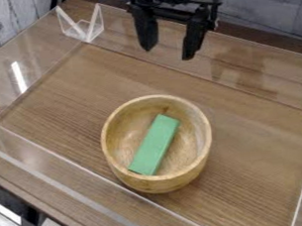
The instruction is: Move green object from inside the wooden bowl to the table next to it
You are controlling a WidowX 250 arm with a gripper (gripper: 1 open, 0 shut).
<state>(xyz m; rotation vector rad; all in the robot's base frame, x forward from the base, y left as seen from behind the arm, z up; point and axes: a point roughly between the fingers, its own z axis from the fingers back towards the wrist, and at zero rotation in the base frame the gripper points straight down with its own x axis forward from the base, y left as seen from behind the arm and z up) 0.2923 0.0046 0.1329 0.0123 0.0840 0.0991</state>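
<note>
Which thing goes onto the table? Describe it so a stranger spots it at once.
Find the wood-grain table with clear walls, then the round wooden bowl near its middle. Lying inside is the green block: flat, long, and the only bright-coloured thing there.

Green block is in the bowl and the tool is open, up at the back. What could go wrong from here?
1. The green block lies flat and diagonal in the wooden bowl; the open tool may need rotating, or its fingers could hit the rim.
2. A flat block on a curved floor could slide from the pinch.
3. The light bowl might shift or lift.
</note>
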